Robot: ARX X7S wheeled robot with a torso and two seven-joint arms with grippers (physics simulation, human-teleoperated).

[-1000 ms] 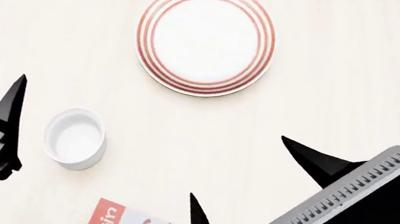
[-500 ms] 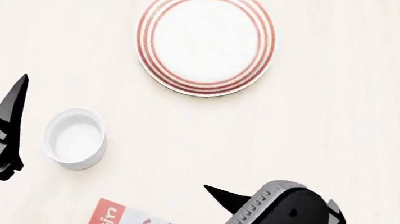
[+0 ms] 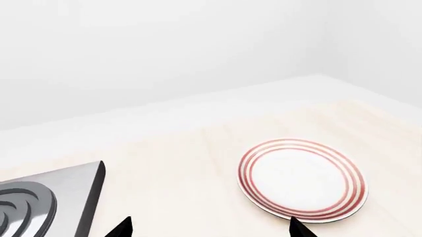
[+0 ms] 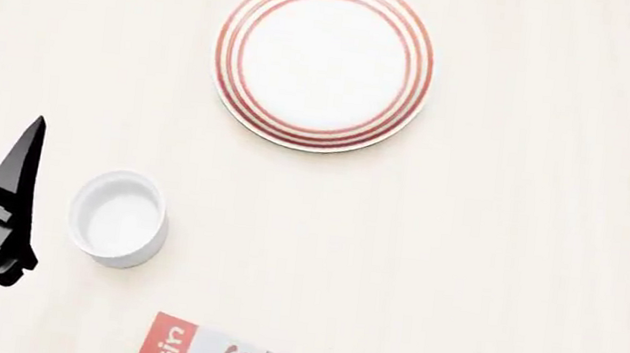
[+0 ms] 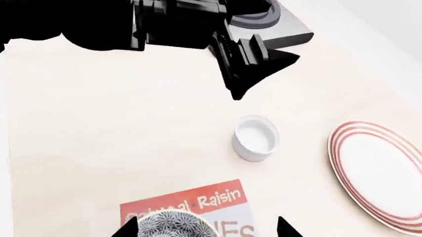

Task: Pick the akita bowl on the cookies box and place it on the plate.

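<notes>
The speckled grey-and-white akita bowl (image 5: 173,224) is seen on the red-and-white cookies box (image 5: 218,207) at the desk's near edge, ungrasped between the spread right gripper (image 5: 204,228); the red-ringed white plate (image 4: 324,60) is unfilled.

Right gripper (image 5: 205,229) pulled back to head view's lower edge, now above akita bowl (image 5: 173,225)
</notes>
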